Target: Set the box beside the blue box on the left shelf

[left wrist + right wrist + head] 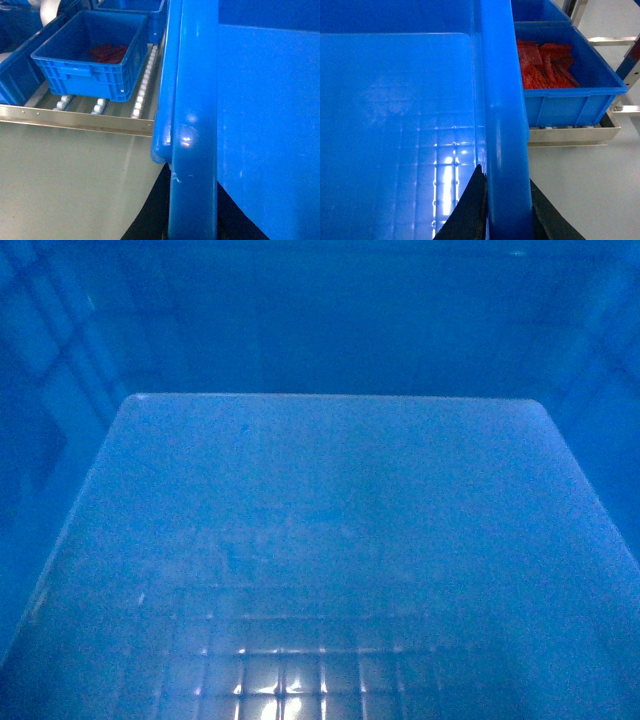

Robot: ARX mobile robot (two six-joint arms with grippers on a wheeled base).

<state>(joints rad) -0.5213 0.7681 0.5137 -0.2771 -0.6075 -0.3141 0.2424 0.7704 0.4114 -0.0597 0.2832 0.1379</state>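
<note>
Roller shelves [100, 107] behind hold smaller blue trays [92, 52]; my left tool [192, 220] and right tool [506, 215] each clamp the blue crate's [330, 520] rim.

I see the box [395, 125], a deep bright-blue crate with glossy gridded floor, its thick rim pinched between my right pincer's [505, 210] black fingers [467, 210], inside and outside.

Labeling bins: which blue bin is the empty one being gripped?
The big deep crate: bare glossy floor, right gripper clamped over its rim. The shallower trays on the racks hold red parts and sit untouched.
</note>
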